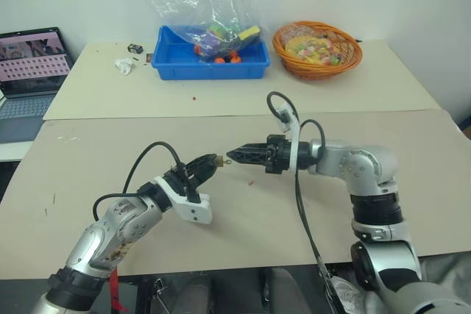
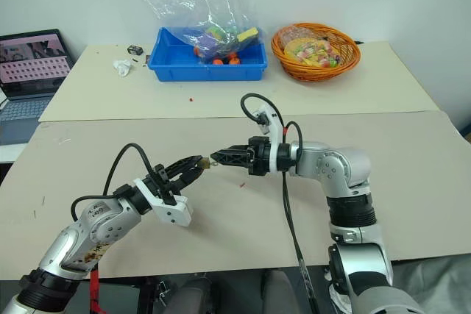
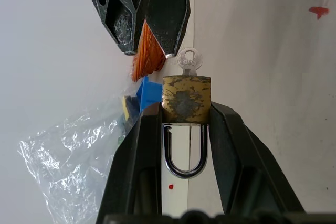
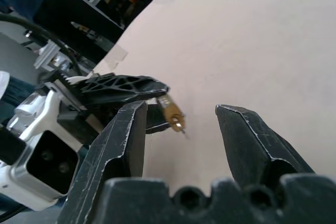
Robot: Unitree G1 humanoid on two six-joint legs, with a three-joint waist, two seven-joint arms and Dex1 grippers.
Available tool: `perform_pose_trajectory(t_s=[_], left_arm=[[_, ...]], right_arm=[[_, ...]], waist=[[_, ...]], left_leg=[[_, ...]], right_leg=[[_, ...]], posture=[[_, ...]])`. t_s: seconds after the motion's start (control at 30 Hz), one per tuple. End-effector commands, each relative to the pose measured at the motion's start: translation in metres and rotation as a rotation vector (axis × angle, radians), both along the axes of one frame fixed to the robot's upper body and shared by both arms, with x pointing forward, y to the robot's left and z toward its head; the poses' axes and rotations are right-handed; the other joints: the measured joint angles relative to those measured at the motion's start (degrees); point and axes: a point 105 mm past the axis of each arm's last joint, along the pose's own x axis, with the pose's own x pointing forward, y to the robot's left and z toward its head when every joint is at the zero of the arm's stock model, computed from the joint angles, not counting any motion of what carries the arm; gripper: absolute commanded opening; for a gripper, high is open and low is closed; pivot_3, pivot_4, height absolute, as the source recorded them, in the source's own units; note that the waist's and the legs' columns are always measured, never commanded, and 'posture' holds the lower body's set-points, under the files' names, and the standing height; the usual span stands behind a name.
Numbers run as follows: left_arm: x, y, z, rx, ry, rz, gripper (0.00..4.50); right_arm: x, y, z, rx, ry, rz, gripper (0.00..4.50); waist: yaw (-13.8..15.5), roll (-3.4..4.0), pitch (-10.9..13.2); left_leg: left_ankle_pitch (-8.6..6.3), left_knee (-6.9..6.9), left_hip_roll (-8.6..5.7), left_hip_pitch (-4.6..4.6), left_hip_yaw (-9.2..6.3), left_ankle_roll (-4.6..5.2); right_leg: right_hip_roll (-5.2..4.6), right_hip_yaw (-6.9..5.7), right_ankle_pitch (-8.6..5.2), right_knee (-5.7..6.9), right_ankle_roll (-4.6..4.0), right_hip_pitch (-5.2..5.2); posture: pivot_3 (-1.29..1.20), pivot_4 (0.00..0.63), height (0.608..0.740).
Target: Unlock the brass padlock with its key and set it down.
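Note:
The brass padlock (image 3: 186, 98) is pinched by its body between the two fingers of my left gripper (image 1: 208, 165), held in the air above the table. Its silver shackle (image 3: 184, 153) points back toward the wrist, and both legs reach the body. A small silver key (image 3: 189, 60) sticks out of the padlock's far end. My right gripper (image 1: 233, 157) faces it from the right, just short of the key. Its fingers (image 4: 131, 129) are spread open, nothing is between them, and they do not touch the key.
At the back of the table stand a blue bin (image 1: 171, 63) with a clear plastic bag in it and an orange wicker basket (image 1: 318, 68). A laptop (image 1: 29, 71) sits at the far left, with crumpled white paper (image 1: 125, 66) near the bin.

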Motion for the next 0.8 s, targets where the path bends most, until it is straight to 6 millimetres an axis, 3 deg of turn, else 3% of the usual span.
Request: perform_pose_trajectory(t_s=[0.03, 0.3, 0.5, 0.8], left_arm=[[-0.005, -0.003, 0.015, -0.018, -0.059, -0.022, 0.80], [-0.005, -0.002, 0.016, -0.015, -0.063, -0.017, 0.80], [-0.006, -0.001, 0.016, -0.014, -0.058, -0.014, 0.80], [-0.007, -0.001, 0.016, -0.018, -0.055, -0.009, 0.80]], right_arm=[[-0.009, 0.010, 0.005, 0.016, -0.036, 0.044, 2.62], [0.001, 0.010, 0.002, 0.022, -0.026, 0.015, 2.62], [0.016, 0.002, 0.012, 0.046, -0.029, -0.035, 2.62], [0.004, 0.006, 0.008, 0.034, -0.035, 0.012, 2.62]], waist=[[0.1, 0.00, 0.0], [0.2, 0.00, 0.0], [0.1, 0.00, 0.0], [0.2, 0.00, 0.0]], left_leg=[[0.00, 0.00, -0.01, 0.00, 0.00, 0.00], [0.00, 0.00, -0.02, 0.00, -0.01, 0.00], [0.00, 0.00, -0.02, 0.00, 0.00, -0.01], [0.00, 0.00, -0.02, -0.01, -0.01, 0.00]], right_leg=[[-0.01, 0.00, 0.00, 0.00, 0.00, 0.00], [-0.01, -0.01, 0.00, -0.01, 0.00, 0.00], [-0.01, 0.00, 0.00, -0.01, 0.00, 0.00], [-0.01, -0.01, 0.00, -0.01, 0.00, -0.01]], posture=[[0.00, 0.150, 0.728], [0.00, 0.150, 0.728], [0.00, 0.150, 0.728], [0.00, 0.150, 0.728]])
